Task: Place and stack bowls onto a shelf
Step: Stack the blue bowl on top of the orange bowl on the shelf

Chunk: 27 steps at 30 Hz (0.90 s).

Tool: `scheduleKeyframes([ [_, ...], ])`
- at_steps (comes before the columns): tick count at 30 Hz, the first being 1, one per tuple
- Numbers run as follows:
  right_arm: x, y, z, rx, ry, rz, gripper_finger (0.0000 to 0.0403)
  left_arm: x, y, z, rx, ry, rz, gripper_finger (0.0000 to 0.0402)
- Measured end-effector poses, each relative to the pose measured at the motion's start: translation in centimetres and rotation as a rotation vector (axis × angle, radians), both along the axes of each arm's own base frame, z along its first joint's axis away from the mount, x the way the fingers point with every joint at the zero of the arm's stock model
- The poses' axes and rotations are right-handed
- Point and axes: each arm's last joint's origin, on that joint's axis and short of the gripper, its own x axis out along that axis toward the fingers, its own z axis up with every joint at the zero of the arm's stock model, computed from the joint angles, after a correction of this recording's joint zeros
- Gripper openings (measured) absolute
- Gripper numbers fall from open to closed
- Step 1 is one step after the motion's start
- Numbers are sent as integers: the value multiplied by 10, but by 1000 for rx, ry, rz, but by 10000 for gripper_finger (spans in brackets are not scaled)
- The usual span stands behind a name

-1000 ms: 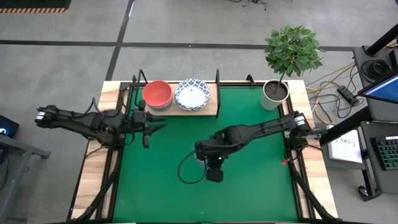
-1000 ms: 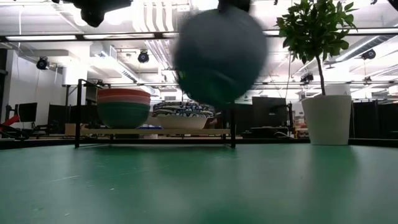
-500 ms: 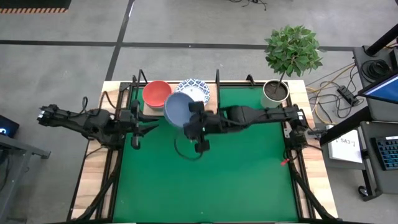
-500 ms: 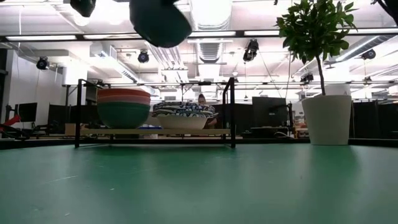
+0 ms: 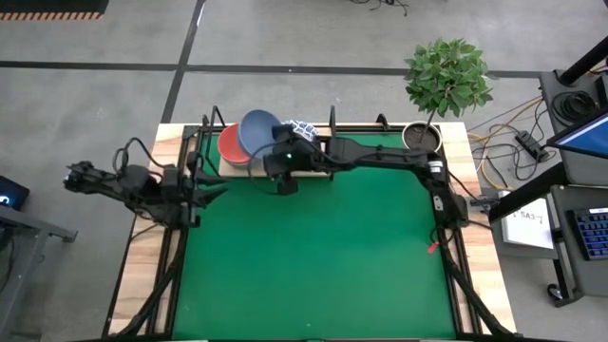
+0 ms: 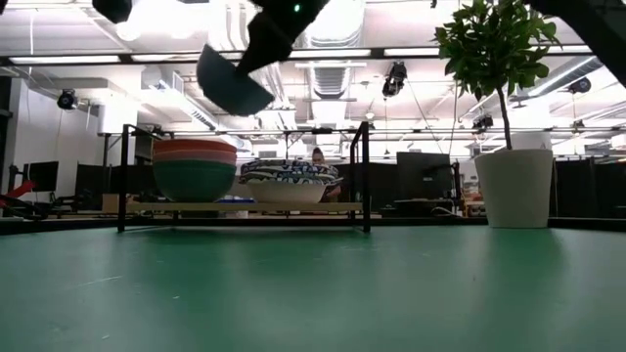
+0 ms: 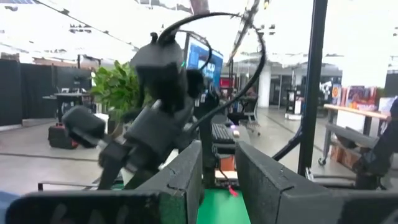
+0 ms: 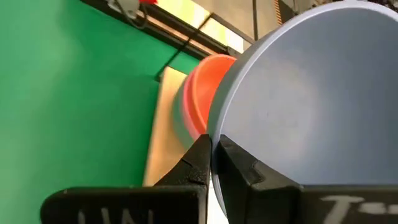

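Observation:
A grey-blue bowl (image 5: 256,130) hangs tilted in the air over the stack topped by a red bowl (image 5: 231,144), shut in my right gripper (image 5: 274,152). In the low view the grey-blue bowl (image 6: 230,83) is above the red, pink and green stack (image 6: 194,168). That stack stands on the wooden shelf (image 6: 245,206), with blue-patterned white bowls (image 6: 289,181) beside it. The right wrist view shows the bowl (image 8: 305,106) and the red bowl (image 8: 202,93) behind it. My left gripper (image 5: 211,190) waits open at the table's left, near the shelf's end. My right gripper pinches the grey-blue bowl's rim (image 8: 214,134), one finger (image 8: 199,158) outside the wall and the other finger (image 8: 245,171) inside. It comes from the table's right side. The bowl is lifted clear and tipped, its open side turned toward the gripper.
A white plant pot (image 5: 419,142) with a small tree stands at the far right corner. The shelf's black rod supports (image 6: 364,176) rise at its ends. The green mat (image 5: 313,256) covers the table before the shelf. My right arm (image 5: 380,154) lies along the shelf's front.
My right gripper has carried the grey-blue bowl from over the middle of the mat toward the far edge and left, rising to above the red stack. The bowl has tipped from hanging below the gripper to slanting over the shelf. My left arm has drawn back toward the left edge.

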Motion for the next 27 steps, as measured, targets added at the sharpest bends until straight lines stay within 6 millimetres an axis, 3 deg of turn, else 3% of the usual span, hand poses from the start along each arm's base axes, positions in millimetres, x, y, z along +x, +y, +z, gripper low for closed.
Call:
scheduleKeyframes([
  [9,21,-24,-22,-22,-62,-2,12,-19,6,-4,-22,-80,1,81],
  [14,30,-26,-35,-45,-65,10,12,-25,8,-7,-25,-101,1,81],
  [27,39,-30,-44,-60,-108,6,13,-28,9,-9,-23,-115,3,81],
])
